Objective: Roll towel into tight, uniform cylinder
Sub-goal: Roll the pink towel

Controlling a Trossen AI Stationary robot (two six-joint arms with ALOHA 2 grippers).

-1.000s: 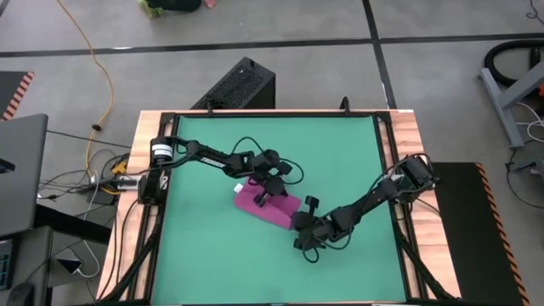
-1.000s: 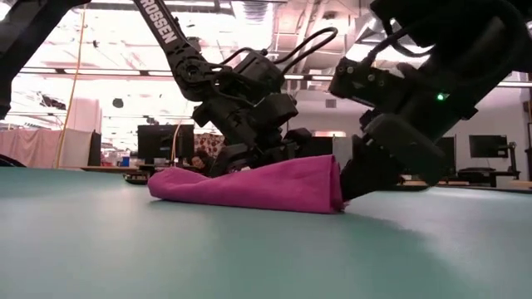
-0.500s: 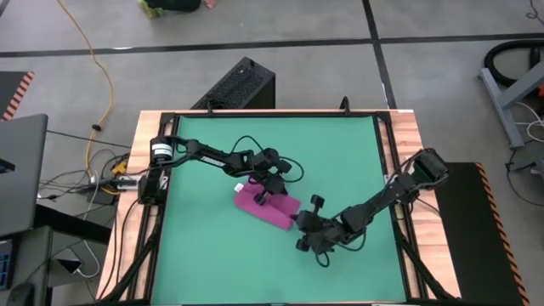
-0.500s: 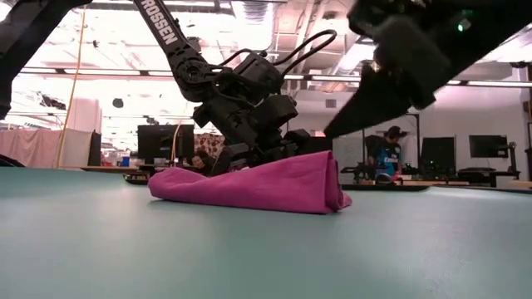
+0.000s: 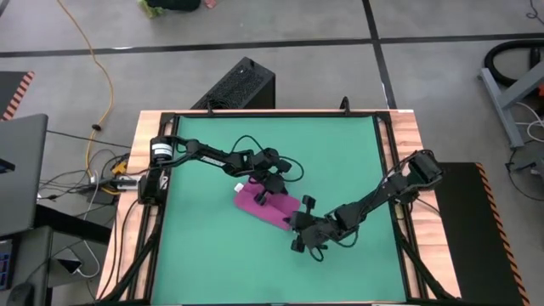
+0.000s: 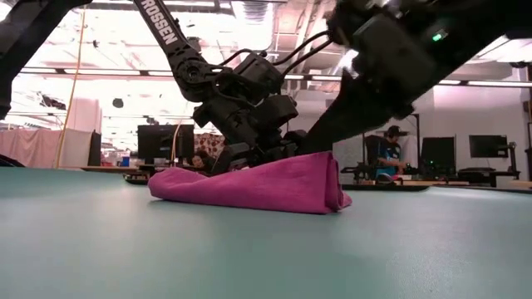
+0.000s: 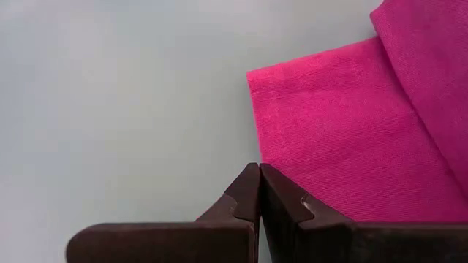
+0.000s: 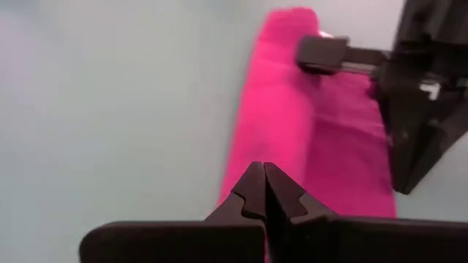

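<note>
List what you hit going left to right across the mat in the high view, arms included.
Left arm base → small white tag → towel with the shut left gripper pressed onto it → shut right gripper at the towel's right end → right arm running to the mat's right edge.

We read only one piece of lettering, the white capitals "ROSSEN", the visible part of a brand name cut off by the frame's upper edge, running along the dark upper link of the left arm point(image 6: 166, 33) in the low view, and nothing else is legible.
</note>
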